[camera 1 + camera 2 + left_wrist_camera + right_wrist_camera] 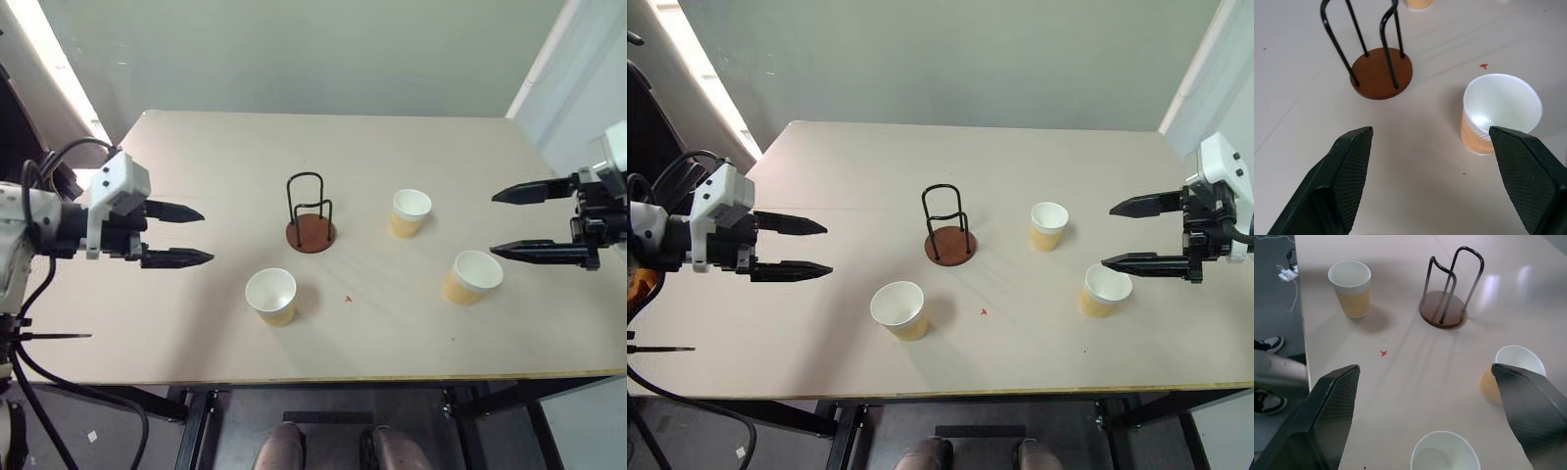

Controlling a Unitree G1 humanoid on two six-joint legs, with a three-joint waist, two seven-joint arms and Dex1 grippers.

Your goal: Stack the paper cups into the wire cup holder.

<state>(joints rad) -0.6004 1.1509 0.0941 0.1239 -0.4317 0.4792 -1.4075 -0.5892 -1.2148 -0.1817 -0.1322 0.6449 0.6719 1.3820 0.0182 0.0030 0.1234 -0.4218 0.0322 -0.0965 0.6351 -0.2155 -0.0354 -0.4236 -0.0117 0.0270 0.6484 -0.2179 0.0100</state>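
The wire cup holder (311, 215) stands near the middle of the pale surface (196, 147), its long axis vertical: 2 black wire loops rise straight up from a round reddish-brown base that lies flat. It holds nothing.

3 paper cups stand upright around it, mouths up, all apart from one another and from the holder. The near cup (271, 296) sits toward the front edge, on the robot's left of the holder. The far cup (409, 212) stands just to the right of the holder, about level with it. The right cup (471, 277) stands further right and nearer the front, close under the lower finger of the right pincer. A small red mark (348, 299) lies on the surface between the near cup and the right cup.

The left pincer (186, 235) hovers over the left side, fingers wide apart and holding nothing, pointing inward toward the holder. The right pincer (505, 223) hovers over the right side, likewise spread wide and empty, pointing inward.
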